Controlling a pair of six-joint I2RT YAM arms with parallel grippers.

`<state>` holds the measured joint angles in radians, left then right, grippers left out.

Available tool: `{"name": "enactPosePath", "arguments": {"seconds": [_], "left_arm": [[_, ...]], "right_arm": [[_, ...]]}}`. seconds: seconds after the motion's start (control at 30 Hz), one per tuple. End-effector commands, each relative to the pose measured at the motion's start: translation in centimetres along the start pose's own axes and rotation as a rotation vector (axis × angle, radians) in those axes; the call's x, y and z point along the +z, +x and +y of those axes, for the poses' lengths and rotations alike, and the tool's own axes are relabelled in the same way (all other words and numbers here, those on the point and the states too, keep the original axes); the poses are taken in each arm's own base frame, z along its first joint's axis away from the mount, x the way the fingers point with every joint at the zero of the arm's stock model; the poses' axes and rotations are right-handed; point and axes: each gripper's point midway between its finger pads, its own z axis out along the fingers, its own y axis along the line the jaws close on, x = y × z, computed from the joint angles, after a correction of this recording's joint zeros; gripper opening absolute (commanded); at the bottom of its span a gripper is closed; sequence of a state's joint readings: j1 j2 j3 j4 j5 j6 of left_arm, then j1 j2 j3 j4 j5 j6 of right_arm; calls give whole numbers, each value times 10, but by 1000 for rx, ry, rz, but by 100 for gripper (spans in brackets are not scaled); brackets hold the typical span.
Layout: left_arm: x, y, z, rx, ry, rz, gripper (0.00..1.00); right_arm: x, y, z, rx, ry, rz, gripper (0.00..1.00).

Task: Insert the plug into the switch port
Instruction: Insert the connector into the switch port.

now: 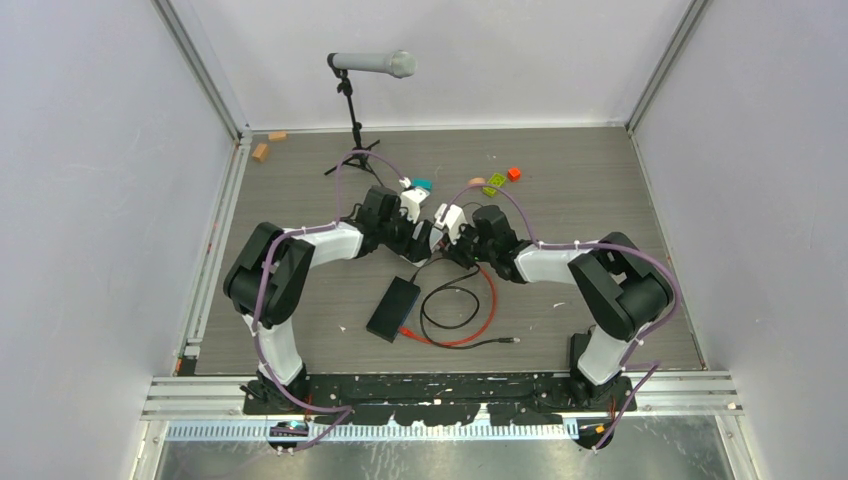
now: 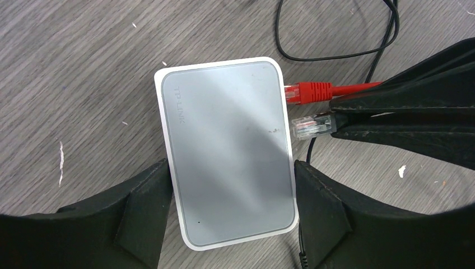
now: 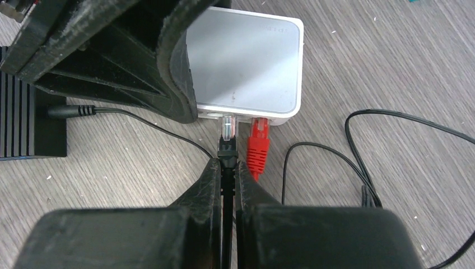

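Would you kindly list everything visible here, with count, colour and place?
switch: one, white, between the end effectors
clear plug: one, black-cabled, tip at the switch's side
red plug: one, in the switch beside it
red cable: one, looped by the box
black cables: at least two, around the box
box: one, black, near centre
microphone: one, grey, at the back
blocks: two, tan, back left
small pieces: four, orange, green, pink, teal, back centre
left end effector: black, fingers against both switch sides
right end effector: black, shut on the clear plug
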<state>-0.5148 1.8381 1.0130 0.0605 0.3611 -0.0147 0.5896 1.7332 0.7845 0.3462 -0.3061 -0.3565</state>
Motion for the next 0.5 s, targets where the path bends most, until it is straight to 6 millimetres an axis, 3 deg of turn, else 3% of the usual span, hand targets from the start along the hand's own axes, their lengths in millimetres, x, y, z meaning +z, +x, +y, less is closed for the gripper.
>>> {"name": "enactPosePath", "arguments": {"seconds": [0.0, 0.33, 0.47], "left_arm": [[-8, 7, -1, -26, -20, 42, 52], [-11, 7, 3, -67, -26, 35, 52], [-20, -1, 20, -113, -65, -26, 51]], "right_arm": [[-11, -18, -8, -17, 42, -51, 0], [-7, -13, -4, -4, 27, -38, 1], [-6, -18, -6, 5, 36, -63, 1]]}}
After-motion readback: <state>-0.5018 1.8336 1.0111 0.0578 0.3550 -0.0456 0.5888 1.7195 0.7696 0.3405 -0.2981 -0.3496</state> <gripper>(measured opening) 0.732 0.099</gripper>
